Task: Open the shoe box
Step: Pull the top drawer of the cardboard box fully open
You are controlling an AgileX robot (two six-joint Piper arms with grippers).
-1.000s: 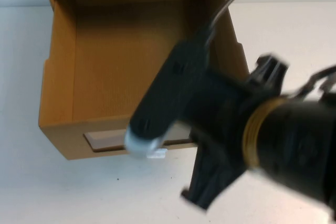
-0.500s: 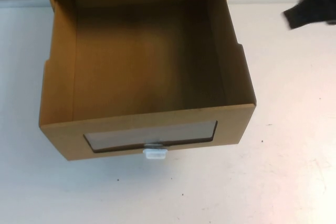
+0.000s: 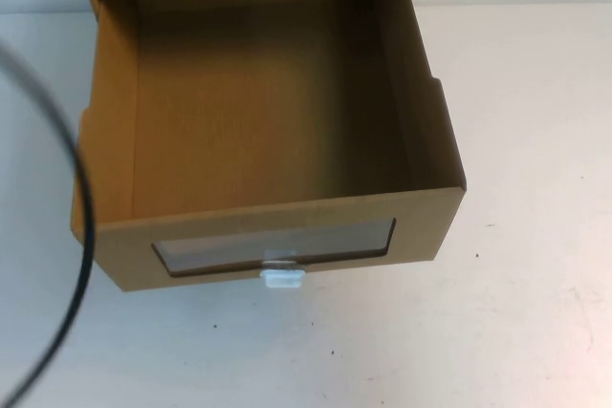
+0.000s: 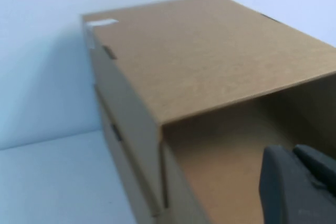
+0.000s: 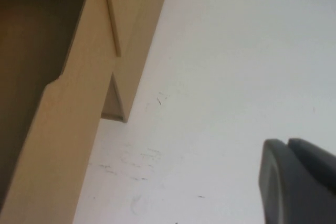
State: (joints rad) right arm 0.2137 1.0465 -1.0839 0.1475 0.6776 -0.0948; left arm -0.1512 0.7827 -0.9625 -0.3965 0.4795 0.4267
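The shoe box (image 3: 268,226) is sitting on the white table (image 3: 535,312) with its drawer drawn out of the brown outer sleeve (image 4: 210,51) toward the robot, and its bare cardboard floor is showing. The front wall is facing the robot, carrying a clear window (image 3: 277,244) and, just under it, a white pull tab (image 3: 283,280). I am reading the long axis as running straight from the sleeve at the far end to the tab at the near end. Any further pull would have to travel along that line.

Neither arm is appearing in the high view; only a black cable (image 3: 81,236) is curving across the box's left corner.

From the left gripper (image 4: 291,156), the box is lying ahead and to its right. The sleeve's top and left wall are close in front of it, and the drawer's mouth is opening just below. Its dark fingers are lying together and holding nothing.

From the right gripper (image 5: 287,148), the box is lying off to its left. I am looking along the drawer's right wall, with bare table under the fingers. This gripper is closed too, and empty.

I am judging the opening as good as done. I cannot tell which gripper is nearer the tab, since it is showing in neither wrist view.
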